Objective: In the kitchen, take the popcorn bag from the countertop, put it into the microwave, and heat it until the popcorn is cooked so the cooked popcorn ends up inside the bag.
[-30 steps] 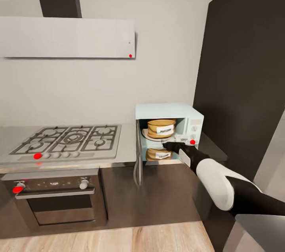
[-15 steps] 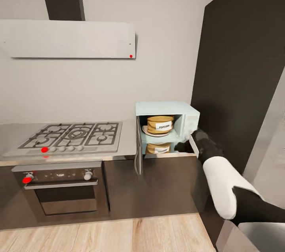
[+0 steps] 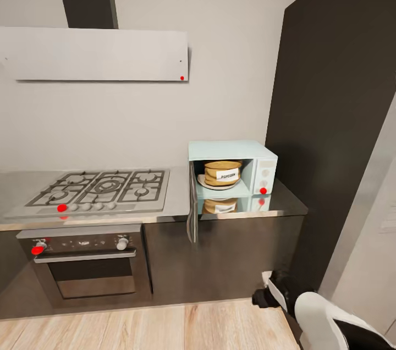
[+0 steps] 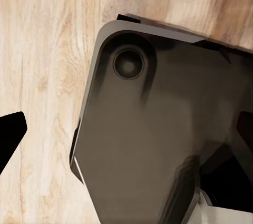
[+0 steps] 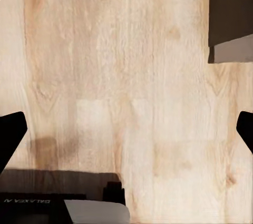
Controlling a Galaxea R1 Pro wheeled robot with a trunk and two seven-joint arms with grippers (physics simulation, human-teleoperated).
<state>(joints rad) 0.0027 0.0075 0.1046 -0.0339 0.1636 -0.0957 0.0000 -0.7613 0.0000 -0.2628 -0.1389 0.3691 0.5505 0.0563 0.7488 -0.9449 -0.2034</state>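
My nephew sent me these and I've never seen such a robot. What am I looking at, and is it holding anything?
These are simulator renders of a wheeled robot with two arms, seen through three cameras.

The head view looks over a kitchen. On the grey countertop stands a pale blue microwave with its door open; the popcorn bag sits inside on a white plate. To the left are a gas hob and an oven below. The right arm hangs low, its tool near the wooden floor.

The other two cameras sit on the wrists, looking down. The right tool is open over bare floor, holding nothing. The left wrist view shows the robot's dark base; I can't tell that tool's state.
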